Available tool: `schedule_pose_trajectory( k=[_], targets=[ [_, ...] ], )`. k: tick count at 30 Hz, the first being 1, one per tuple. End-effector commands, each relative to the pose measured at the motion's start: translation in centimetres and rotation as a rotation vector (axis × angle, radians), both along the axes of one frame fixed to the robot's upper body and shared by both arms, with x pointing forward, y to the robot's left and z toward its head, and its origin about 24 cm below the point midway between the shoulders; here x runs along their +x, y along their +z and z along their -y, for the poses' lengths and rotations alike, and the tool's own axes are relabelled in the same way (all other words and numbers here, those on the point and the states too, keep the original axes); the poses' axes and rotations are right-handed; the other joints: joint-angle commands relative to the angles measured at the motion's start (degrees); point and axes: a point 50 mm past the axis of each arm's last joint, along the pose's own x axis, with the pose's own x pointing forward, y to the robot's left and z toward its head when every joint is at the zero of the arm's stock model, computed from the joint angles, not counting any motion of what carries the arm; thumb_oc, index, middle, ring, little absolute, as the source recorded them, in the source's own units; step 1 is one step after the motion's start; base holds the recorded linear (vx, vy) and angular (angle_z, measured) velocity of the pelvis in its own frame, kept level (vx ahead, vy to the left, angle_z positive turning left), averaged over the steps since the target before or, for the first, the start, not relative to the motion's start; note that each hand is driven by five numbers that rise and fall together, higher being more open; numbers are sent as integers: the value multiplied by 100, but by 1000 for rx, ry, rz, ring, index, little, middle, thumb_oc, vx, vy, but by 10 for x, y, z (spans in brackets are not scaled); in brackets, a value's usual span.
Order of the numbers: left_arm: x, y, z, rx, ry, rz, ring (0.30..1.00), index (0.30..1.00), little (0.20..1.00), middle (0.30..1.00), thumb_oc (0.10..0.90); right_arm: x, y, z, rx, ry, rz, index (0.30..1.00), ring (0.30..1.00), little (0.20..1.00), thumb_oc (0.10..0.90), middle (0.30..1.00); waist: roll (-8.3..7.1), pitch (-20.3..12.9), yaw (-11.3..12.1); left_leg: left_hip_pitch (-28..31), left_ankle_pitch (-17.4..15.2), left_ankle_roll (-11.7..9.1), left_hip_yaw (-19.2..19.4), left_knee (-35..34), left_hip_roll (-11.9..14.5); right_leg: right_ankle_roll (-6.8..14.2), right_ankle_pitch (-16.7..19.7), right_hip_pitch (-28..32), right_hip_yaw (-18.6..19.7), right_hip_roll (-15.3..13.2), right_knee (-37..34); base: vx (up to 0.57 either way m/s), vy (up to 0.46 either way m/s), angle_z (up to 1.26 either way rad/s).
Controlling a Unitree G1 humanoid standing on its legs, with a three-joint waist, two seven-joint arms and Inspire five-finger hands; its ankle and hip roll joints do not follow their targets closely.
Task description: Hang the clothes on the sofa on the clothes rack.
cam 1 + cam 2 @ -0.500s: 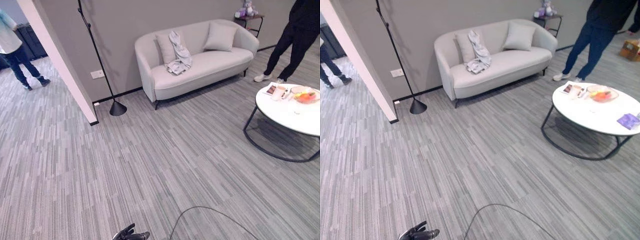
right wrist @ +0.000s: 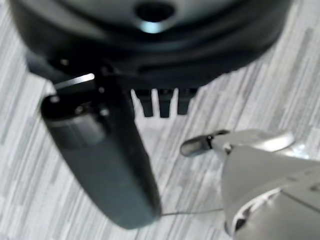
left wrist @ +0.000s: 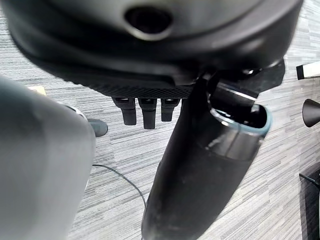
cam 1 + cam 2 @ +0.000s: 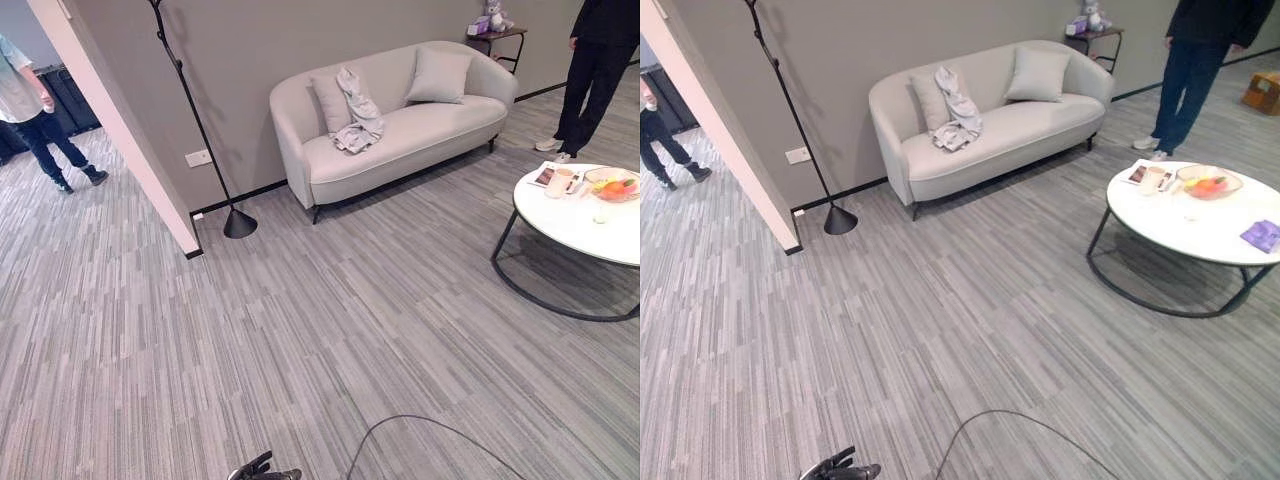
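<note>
Left hand [image 4: 262, 470] and right hand [image 2: 150, 55] pictured empty with fingers relaxed and apart, low over the carpeted floor [image 4: 350, 320], well apart from the grey clothes [image 4: 355, 115] draped against a cushion [image 4: 325, 100] on the sofa [image 4: 430, 130].

A grey carpeted floor [image 4: 300, 330] carries a pale sofa [image 4: 400, 140] and a round white table [image 4: 1200, 235]. Crumpled clothes [image 4: 357, 112] lie on the sofa between two cushions [image 4: 440, 75]. The table holds a bowl [image 4: 1209, 182], a cup [image 4: 557, 183] and a purple cloth [image 4: 1262, 235].
</note>
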Motion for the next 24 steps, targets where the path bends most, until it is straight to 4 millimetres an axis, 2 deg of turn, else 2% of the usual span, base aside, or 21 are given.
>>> schedule_pose_trajectory(
  k=[1, 6, 10, 11, 12, 13, 14, 16, 18, 20, 21, 22, 23, 24],
  targets=[
    [-4, -3, 9, -15, -32, -35, 900, 900, 900, 900, 800, -10, 1, 1, 6, -25, -58, 900, 900, 900, 800, 900, -216, -5, 42, 67, -585, -90, -61, 123, 10, 34, -389, -36, 111, -67, 125, 47, 63, -14],
    [-8, -3, 10, -16, 6, -38, 900, 900, 900, 900, 800, -11, 1, 0, 11, -52, -56, 900, 900, 900, 800, 900, -223, 84, 28, 69, -657, -20, -76, 132, -62, 115, -358, -42, 44, -176, 172, 18, 84, 0],
    [0, -2, 6, -2, 4, -22, 900, 900, 900, 900, 800, -5, 0, -1, 17, -31, -37, 900, 900, 900, 800, 900, -208, 303, 37, -68, -746, 105, -233, 334, -138, 123, -604, -299, -119, -346, 897, -35, 118, 13],
    [5, -1, 5, 0, 4, -8, 900, 900, 900, 900, 800, -1, 0, -1, 15, -9, -31, 900, 900, 900, 800, 900, -177, 421, 34, -118, -833, 233, -317, 443, -219, 207, -717, -600, -191, -500, 1636, -31, 401, 30],
    [10, 0, 3, 6, 0, 0, 900, 900, 900, 900, 800, 3, 1, 0, 12, 44, -30, 900, 900, 900, 800, 900, -52, 690, -79, -2, -950, 475, -472, 553, -379, 528, -281, -1294, -60, -857, 3418, -18, 366, 40],
    [10, 0, 3, 6, 0, 0, 900, 900, 900, 900, 800, 3, 1, 0, 12, 44, -30, 900, 900, 900, 800, 900, -68, 687, -74, -11, -951, 483, -463, 555, -400, 536, -299, -1326, -40, -882, 3462, 8, 377, 49],
    [12, 1, -4, 27, 6, 1, 900, 900, 900, 900, 800, 18, 2, 0, 1, 91, 11, 900, 900, 900, 800, 900, 60, 928, -139, 127, -955, 607, -561, 519, -404, 588, -50, -1776, 180, -947, 4544, -8, 120, 63],
    [7, 1, -12, 49, 28, -22, 900, 900, 900, 900, 800, 23, 0, -5, 11, 111, 30, 900, 900, 900, 800, 900, 123, 920, -102, 258, -981, 587, -620, 412, -367, 572, -50, -2030, 168, -999, 4691, 144, 48, 51],
    [5, 1, -16, 62, 42, -28, 900, 900, 900, 900, 800, 24, -1, -9, 18, 121, 39, 900, 900, 900, 800, 900, 80, 906, -96, 344, -1002, 537, -689, 349, -368, 535, -147, -2034, 139, -1031, 4388, 177, -77, 20],
    [8, 2, -22, 87, 38, -22, 900, 900, 900, 900, 800, 32, -2, -13, 16, 143, 65, 900, 900, 900, 800, 900, -25, 877, -107, 378, -1061, 381, -811, 318, -321, 467, -258, -1886, 159, -990, 3169, 231, -262, 19],
    [13, 4, -25, 106, 26, -8, 900, 900, 900, 900, 800, 40, -2, -17, 14, 171, 86, 900, 900, 900, 800, 900, -191, 837, -105, 421, -1171, 222, -912, 280, -322, 551, 82, -1903, 434, -1139, 1574, 256, -286, 29],
    [13, 4, -26, 106, 26, -8, 900, 900, 900, 900, 800, 40, -2, -17, 14, 171, 86, 900, 900, 900, 800, 900, -171, 843, -108, 437, -1180, 217, -915, 280, -295, 551, 138, -1830, 406, -1102, 1462, 423, -377, 39],
    [16, 5, -30, 123, 26, -7, 900, 900, 900, 900, 800, 45, -3, -23, 29, 206, 99, 900, 900, 900, 800, 900, -282, 794, -96, 569, -1328, 78, -1029, 222, -208, 731, 591, -2021, 614, -1405, 679, 562, -356, 61],
    [15, 5, -33, 132, 42, -8, 900, 900, 900, 900, 800, 43, -7, -35, 57, 280, 87, 900, 900, 900, 800, 900, -388, 738, -98, 891, -1501, -38, -1112, 166, -27, 854, 887, -2153, 666, -1576, 466, 677, -445, 62]
  ],
)
